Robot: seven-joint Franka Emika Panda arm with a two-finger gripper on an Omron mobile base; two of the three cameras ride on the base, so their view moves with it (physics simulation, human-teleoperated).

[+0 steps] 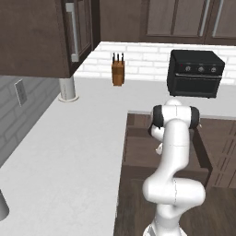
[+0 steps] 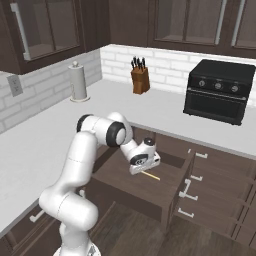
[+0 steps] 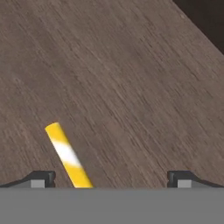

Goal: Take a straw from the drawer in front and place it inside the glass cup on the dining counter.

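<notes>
White brick walls and dark cabinets back the L-shaped white worktop (image 2: 45, 130), which carries a knife block (image 2: 140, 76), a black toaster oven (image 2: 221, 90) and a paper towel roll (image 2: 78, 82) along its far side. Below the worktop the drawer (image 2: 145, 192) stands pulled out, and I have the tool (image 2: 145, 165) reaching down into it with its fingertips (image 3: 41, 178) spread wide apart, clamped on nothing. On the drawer's wooden bottom lies the straw (image 3: 68, 155), yellow with a pale band, flat between the fingertips and closer to the left one in the hand view.
</notes>
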